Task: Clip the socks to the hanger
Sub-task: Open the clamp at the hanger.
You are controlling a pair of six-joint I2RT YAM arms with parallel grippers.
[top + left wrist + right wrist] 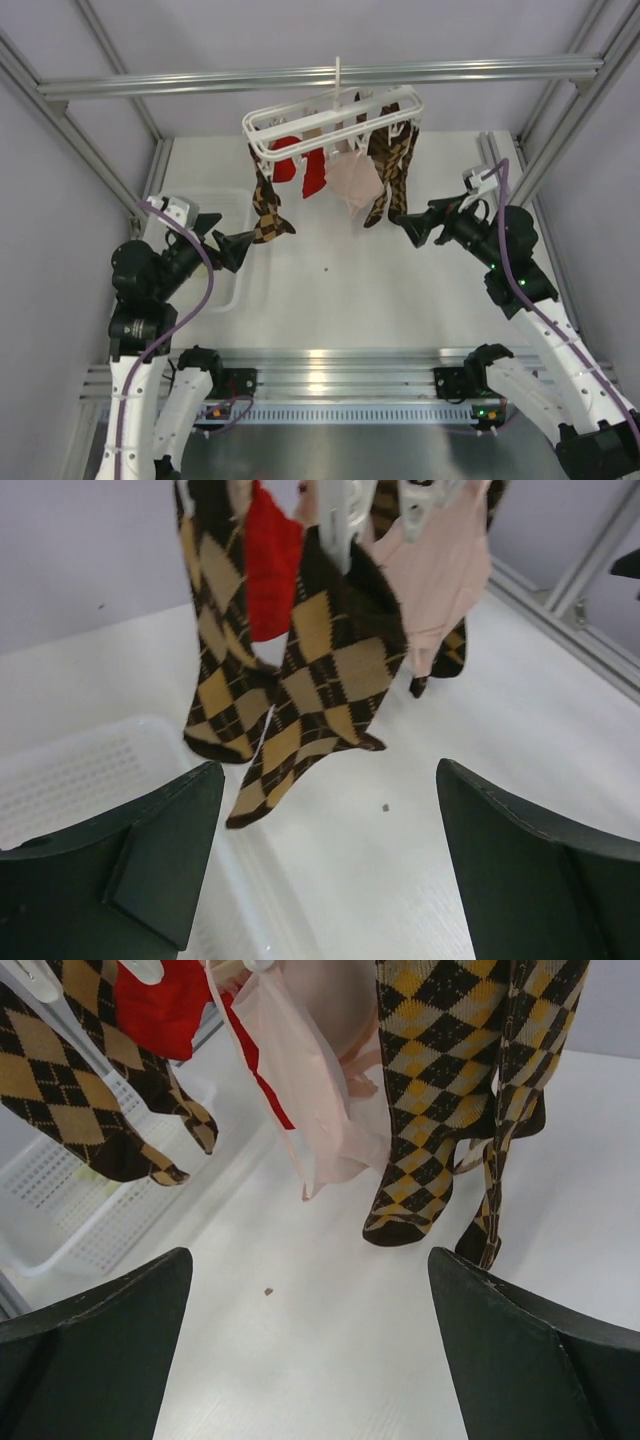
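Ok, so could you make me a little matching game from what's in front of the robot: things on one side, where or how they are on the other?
Things:
1. hanger
2. basket
3. red sock
4. right gripper

Place or state:
A. open, holding nothing
B. standing on the table beside the left arm
C. hooked over the metal bar overhead
D. clipped up and dangling

Pairs: 1-C, 2-B, 3-D, 4-A
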